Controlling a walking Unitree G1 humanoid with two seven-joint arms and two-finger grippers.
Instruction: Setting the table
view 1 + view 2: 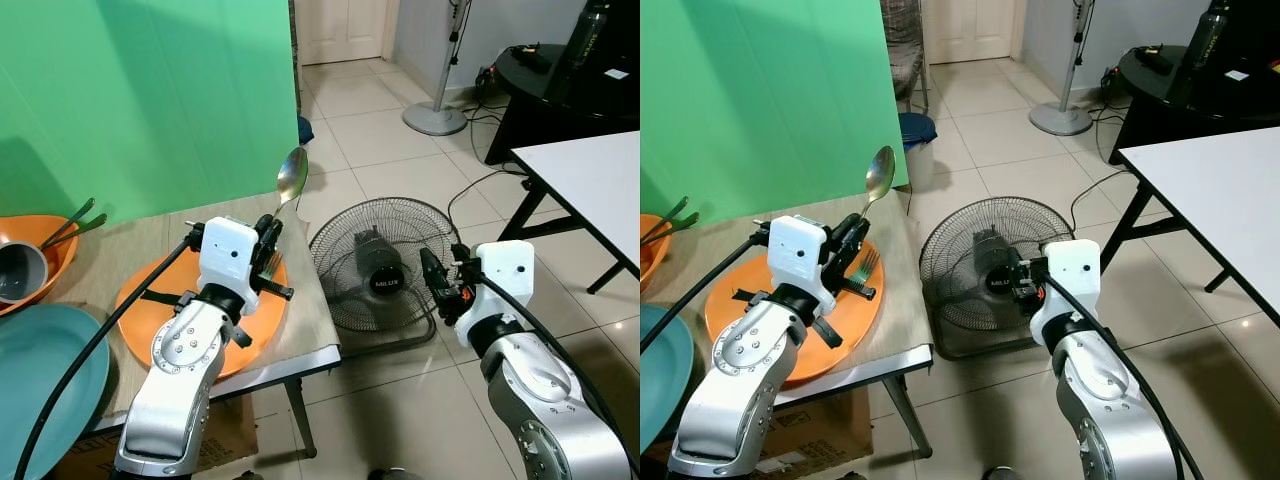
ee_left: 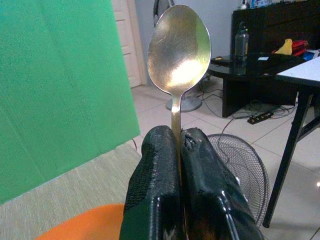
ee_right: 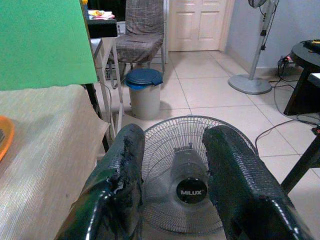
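The left gripper (image 2: 177,165) has its fingers pressed together on the handle of a spoon (image 1: 291,178), holding it upright above the orange plate (image 1: 150,305) on the table (image 1: 305,330). A fork (image 1: 864,266) lies on that plate. The right gripper (image 3: 172,165) hangs spread and empty beside the table, over a floor fan (image 1: 375,275). The spoon is not yet laid down, so the setting looks only partly done.
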